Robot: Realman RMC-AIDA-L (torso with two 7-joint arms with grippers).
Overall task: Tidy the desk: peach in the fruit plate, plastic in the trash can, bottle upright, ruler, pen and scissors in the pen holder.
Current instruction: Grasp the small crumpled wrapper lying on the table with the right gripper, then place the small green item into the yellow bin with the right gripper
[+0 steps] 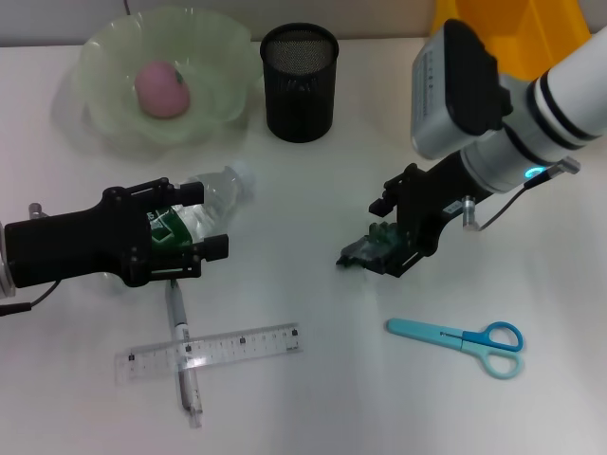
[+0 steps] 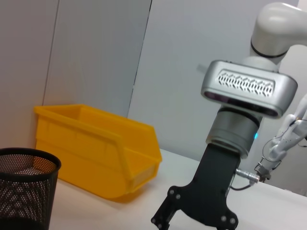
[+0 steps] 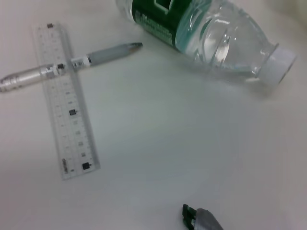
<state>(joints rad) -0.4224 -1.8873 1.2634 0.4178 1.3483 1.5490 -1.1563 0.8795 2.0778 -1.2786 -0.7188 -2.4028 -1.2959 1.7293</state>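
A pink peach (image 1: 162,88) lies in the green fruit plate (image 1: 104,47) at the back left. The clear bottle (image 1: 223,190) with a green label lies on its side; it also shows in the right wrist view (image 3: 211,33). My left gripper (image 1: 196,223) is open and hovers over the bottle's label. My right gripper (image 1: 384,248) is open at a crumpled dark green piece of plastic (image 1: 365,249) low over the table. The clear ruler (image 1: 213,351) lies across the pen (image 1: 180,341) at the front left. The blue scissors (image 1: 460,338) lie at the front right.
The black mesh pen holder (image 1: 300,81) stands at the back centre, beside the fruit plate. The yellow trash bin (image 1: 512,24) is at the back right and also shows in the left wrist view (image 2: 96,153), behind my right arm (image 2: 240,124).
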